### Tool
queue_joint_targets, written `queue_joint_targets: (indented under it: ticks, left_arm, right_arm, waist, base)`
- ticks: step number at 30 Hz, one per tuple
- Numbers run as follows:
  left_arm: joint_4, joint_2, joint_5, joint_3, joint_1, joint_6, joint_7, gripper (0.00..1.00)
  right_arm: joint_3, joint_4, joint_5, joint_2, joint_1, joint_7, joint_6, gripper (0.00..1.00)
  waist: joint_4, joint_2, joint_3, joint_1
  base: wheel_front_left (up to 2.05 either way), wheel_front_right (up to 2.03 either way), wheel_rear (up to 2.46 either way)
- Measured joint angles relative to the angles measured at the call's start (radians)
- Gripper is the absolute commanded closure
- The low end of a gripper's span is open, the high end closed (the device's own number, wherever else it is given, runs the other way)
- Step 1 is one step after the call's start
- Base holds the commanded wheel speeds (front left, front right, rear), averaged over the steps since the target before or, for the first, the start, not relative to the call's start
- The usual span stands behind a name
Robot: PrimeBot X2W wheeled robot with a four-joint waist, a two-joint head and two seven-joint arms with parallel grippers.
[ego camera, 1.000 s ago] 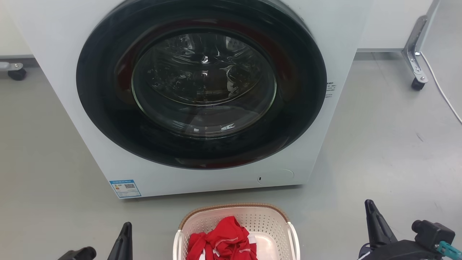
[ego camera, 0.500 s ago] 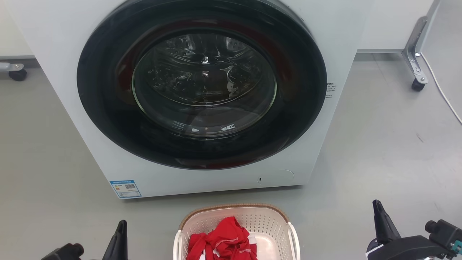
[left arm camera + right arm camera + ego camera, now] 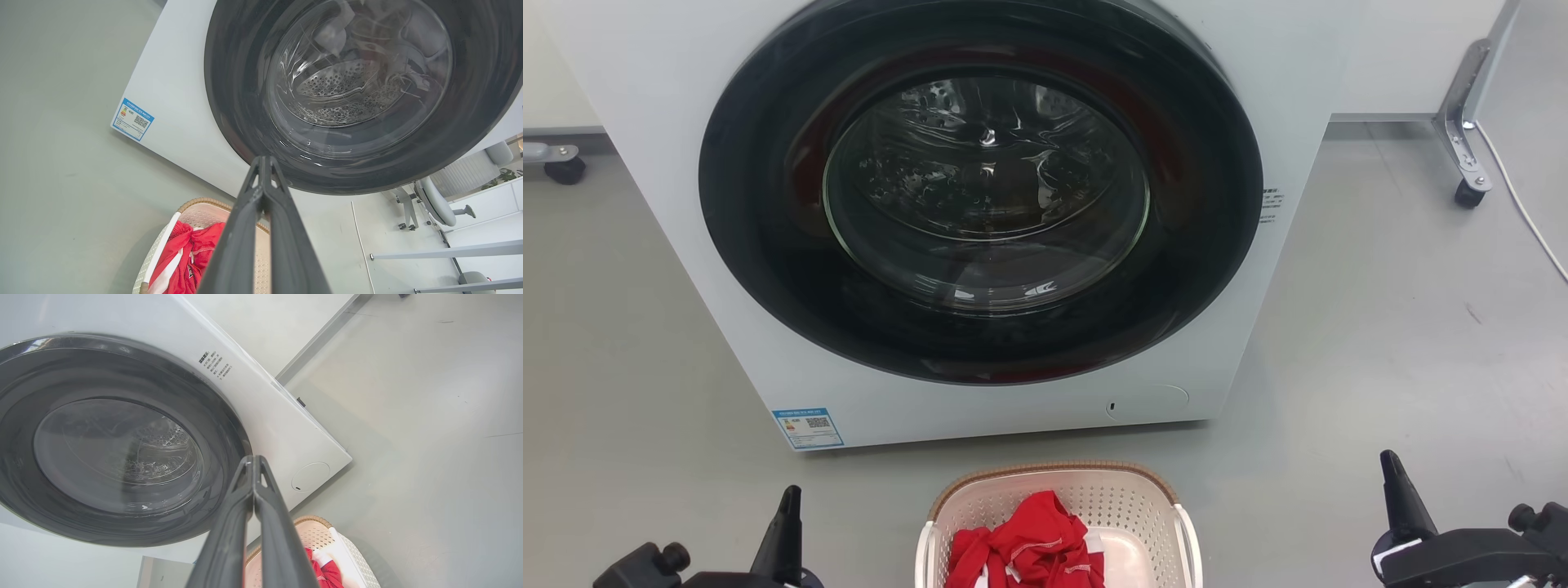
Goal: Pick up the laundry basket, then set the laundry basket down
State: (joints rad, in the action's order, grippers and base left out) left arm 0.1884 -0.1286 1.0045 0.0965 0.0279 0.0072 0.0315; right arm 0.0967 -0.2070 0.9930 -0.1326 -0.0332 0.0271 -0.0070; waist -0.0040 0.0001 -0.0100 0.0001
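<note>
The laundry basket (image 3: pixel 1131 502) is seen standing on the floor (image 3: pixel 1380 343), near and centred before the washing machine (image 3: pixel 1298 98), a red garment (image 3: pixel 1029 539) heaped inside. It is flanked by the left hand (image 3: pixel 788 510) and the right hand (image 3: pixel 1395 486), each well apart from it, fingers (image 3: pixel 241 237) pressed together, nothing held. One hand is placed toward each side handle (image 3: pixel 1191 535); a lift awaited or a set-down made, either is fitted.
</note>
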Motion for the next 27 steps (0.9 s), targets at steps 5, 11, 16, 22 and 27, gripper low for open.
queue_joint_targets:
  ticks: [5, 11, 16, 22, 27]
  left_arm:
    - [0.01, 0.007, 0.062, -0.02, -0.008, -0.017, -0.014, 1.0]
    - [0.023, 0.019, 0.13, -0.042, -0.023, -0.031, -0.03, 1.0]
    - [0.034, 0.026, 0.192, -0.061, -0.031, -0.044, -0.049, 1.0]
    - [0.044, 0.036, 0.253, -0.081, -0.045, -0.058, -0.064, 1.0]
    - [0.056, 0.044, 0.314, -0.099, -0.048, -0.07, -0.078, 1.0]
  right_arm:
    - [-0.023, -0.008, 0.062, 0.009, -0.003, -0.011, 0.014, 1.0]
    - [-0.051, -0.022, 0.138, 0.02, -0.014, -0.028, 0.027, 1.0]
    - [-0.075, -0.03, 0.2, 0.027, -0.019, -0.045, 0.043, 1.0]
    - [-0.098, -0.039, 0.261, 0.039, -0.021, -0.061, 0.053, 1.0]
    - [-0.122, -0.049, 0.323, 0.046, -0.026, -0.072, 0.069, 1.0]
  waist:
    - [0.0, 0.0, 0.001, 0.0]
    - [0.001, 0.0, 0.002, 0.0]
    - [0.001, 0.0, 0.003, 0.0]
    - [0.002, 0.0, 0.004, 0.0]
    - [0.002, 0.0, 0.004, 0.0]
  base:
    - [0.0, 0.0, 0.0]
    - [0.0, 0.0, 0.0]
    - [0.0, 0.0, 0.0]
    - [0.0, 0.0, 0.0]
    - [0.0, 0.0, 0.0]
